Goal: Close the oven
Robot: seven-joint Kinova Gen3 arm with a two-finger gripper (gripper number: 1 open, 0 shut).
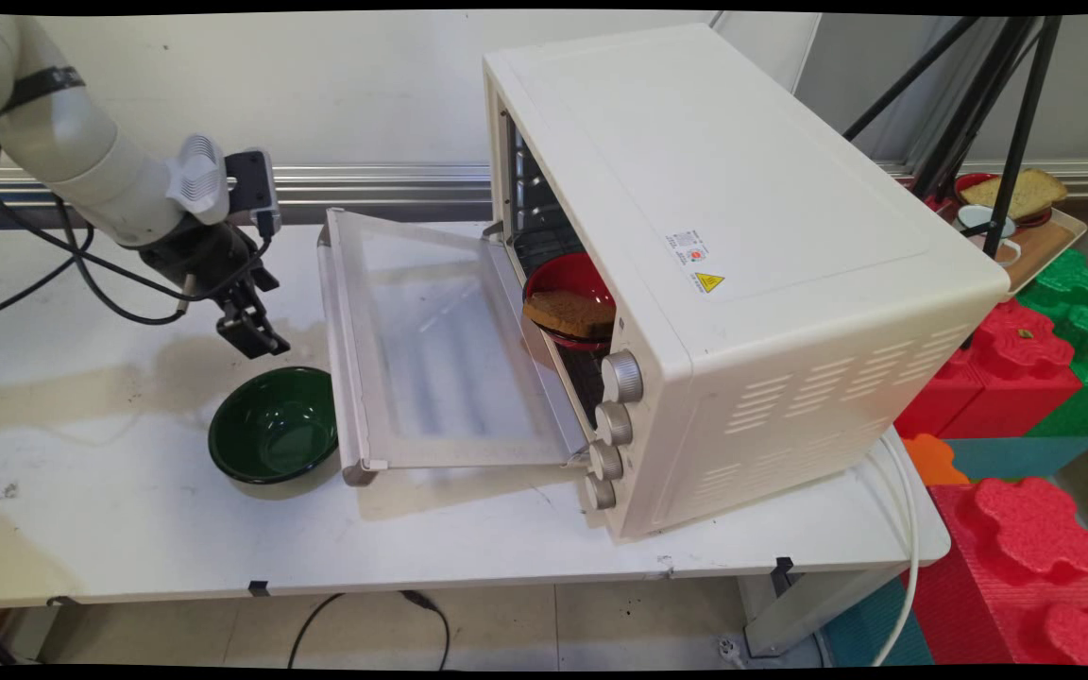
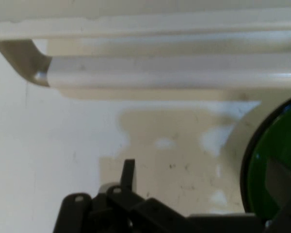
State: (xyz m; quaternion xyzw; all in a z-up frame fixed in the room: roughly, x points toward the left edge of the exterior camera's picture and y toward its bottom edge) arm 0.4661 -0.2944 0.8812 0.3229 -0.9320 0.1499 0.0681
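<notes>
My black two-finger tool [image 1: 251,331] hangs over the white worktop [image 1: 128,529], just above the dark green round bowl [image 1: 273,425] and beside the open oven door.

The tool is open; it carries nothing I can see. The green bowl sits empty on the worktop at about 6 o'clock from the tool, close to the metal handle [image 2: 169,73] of the glass door [image 1: 440,349]. That door lies folded down flat from the cream-coloured toaster oven [image 1: 742,236], at 3 o'clock from the tool. Inside the oven I see a red round bowl [image 1: 568,283] holding a brown slice of bread [image 1: 569,312].
</notes>
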